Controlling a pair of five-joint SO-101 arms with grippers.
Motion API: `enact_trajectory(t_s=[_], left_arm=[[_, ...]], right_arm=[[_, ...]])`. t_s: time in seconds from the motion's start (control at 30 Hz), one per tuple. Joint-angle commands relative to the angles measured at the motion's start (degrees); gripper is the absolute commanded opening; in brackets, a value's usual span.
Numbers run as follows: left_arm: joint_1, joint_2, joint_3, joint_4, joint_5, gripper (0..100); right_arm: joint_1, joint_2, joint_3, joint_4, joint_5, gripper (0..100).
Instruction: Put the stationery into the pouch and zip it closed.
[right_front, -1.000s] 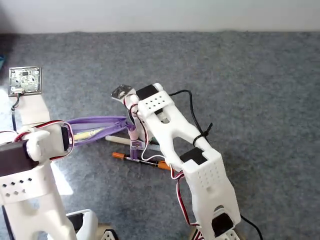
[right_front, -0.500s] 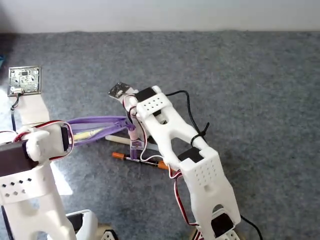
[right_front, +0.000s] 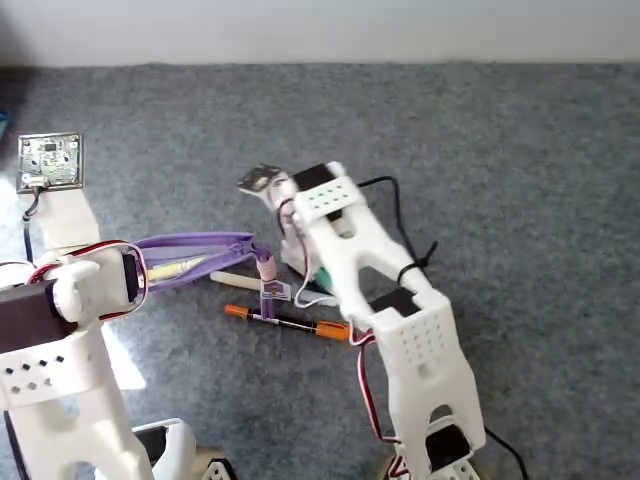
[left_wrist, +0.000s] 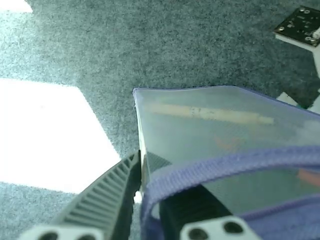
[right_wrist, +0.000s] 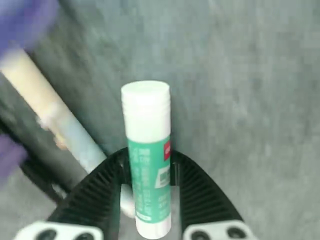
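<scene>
Left gripper (left_wrist: 142, 172) pinched on one end of the translucent purple-trimmed zip pouch (left_wrist: 215, 130), which is held up over the grey felt-covered desk (right_front: 500, 180) with a cream stick (right_front: 178, 268) inside. Right gripper (right_wrist: 147, 157) clamped round a green-and-white glue stick (right_wrist: 146, 165), beside the pouch's far end. Loose just beside that end: white marker (right_front: 235, 281), black pen with orange ends (right_front: 285, 322), partly under the right arm.

The pouch (right_front: 190, 245) is held up over the left of the tabletop (right_front: 500, 150), one end in the left claw (left_wrist: 142, 172), a pen (left_wrist: 210, 114) inside it. Right of it, the right claw (right_wrist: 147, 156) holds a glue stick (right_wrist: 146, 125). Before the pouch lie a marker (right_front: 235, 281) and an orange-tipped pen (right_front: 285, 322)
</scene>
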Motion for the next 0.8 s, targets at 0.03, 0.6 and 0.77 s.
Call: enact_trajectory(t_s=[0.03,0.6,0.77], left_arm=[[0.09,0.00,-0.75,0.18,0.88,1],[0.09,0.00,-0.75,0.18,0.88,1],[0.09,0.00,-0.75,0.09,0.88,1]], right_arm=[[5.05,-5.76,-1.32,8.48,0.44,1.0],[0.40,-53.76,32.53,14.20,-12.84,0.9],[-3.65,-67.03,34.37,12.18,-24.79,0.9]])
